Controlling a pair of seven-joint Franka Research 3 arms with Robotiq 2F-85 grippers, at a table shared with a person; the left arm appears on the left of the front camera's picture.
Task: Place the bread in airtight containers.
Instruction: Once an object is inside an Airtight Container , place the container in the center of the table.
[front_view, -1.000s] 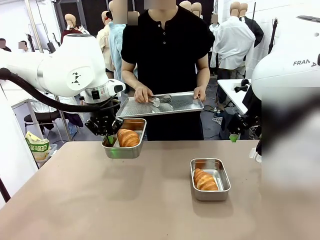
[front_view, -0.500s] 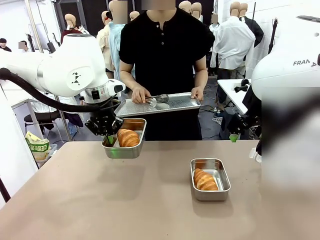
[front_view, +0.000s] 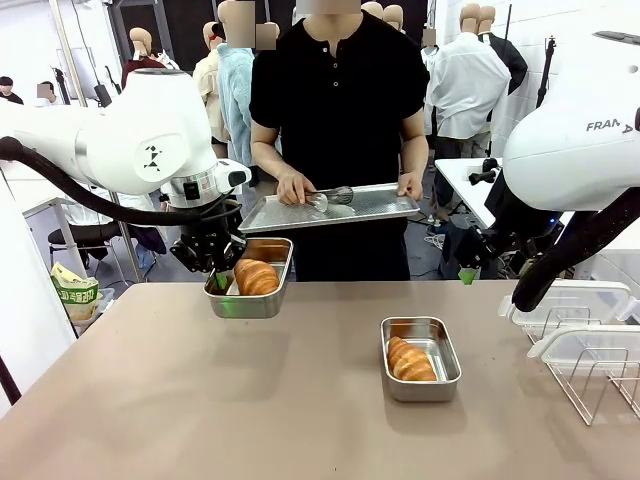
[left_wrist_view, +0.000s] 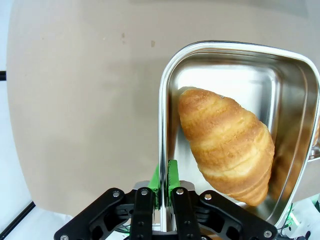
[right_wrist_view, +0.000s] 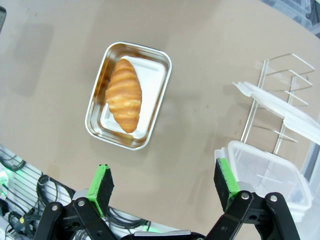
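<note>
**Your left gripper (left_wrist_view: 164, 176) pinches one steel tin (left_wrist_view: 235, 47) by its wall; your right gripper (right_wrist_view: 162, 175) hangs spread wide to the right of the other tin (right_wrist_view: 96, 116).**
The pinched tin's wall runs between the green pads (left_wrist_view: 173, 175) above the table's (front_view: 300, 400) left side. Its golden-brown, ridged croissant (left_wrist_view: 227, 142) lies inside, just beside them. The other tin rests on the table, its second croissant (right_wrist_view: 124, 94) lying lengthwise.

looks like a robotics lab or test bay, not a kitchen: white left arm (front_view: 130, 140) and right arm (front_view: 580, 130) set up at a plain tan desk (front_view: 200, 400), loose cable bundles (right_wrist_view: 116, 214) past its edge, open hall behind with a white work table (front_view: 465, 178) and clothed mannequins standing around.
</note>
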